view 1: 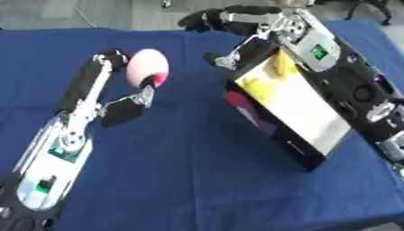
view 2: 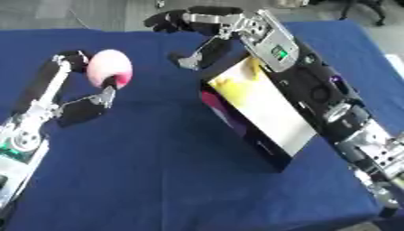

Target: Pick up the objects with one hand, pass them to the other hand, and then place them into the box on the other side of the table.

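Pale pink rounded object [view 1: 147, 66] sits in left hand [view 1: 107, 85].

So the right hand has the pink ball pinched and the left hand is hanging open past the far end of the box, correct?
Not quite: the hands are swapped. The left eye view shows the left hand holding the pink ball between fingers and thumb, while the right hand hangs open past the far end of the box.

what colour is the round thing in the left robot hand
Pale pink with a deeper pink patch low down: the ball, clearest in the left eye view.
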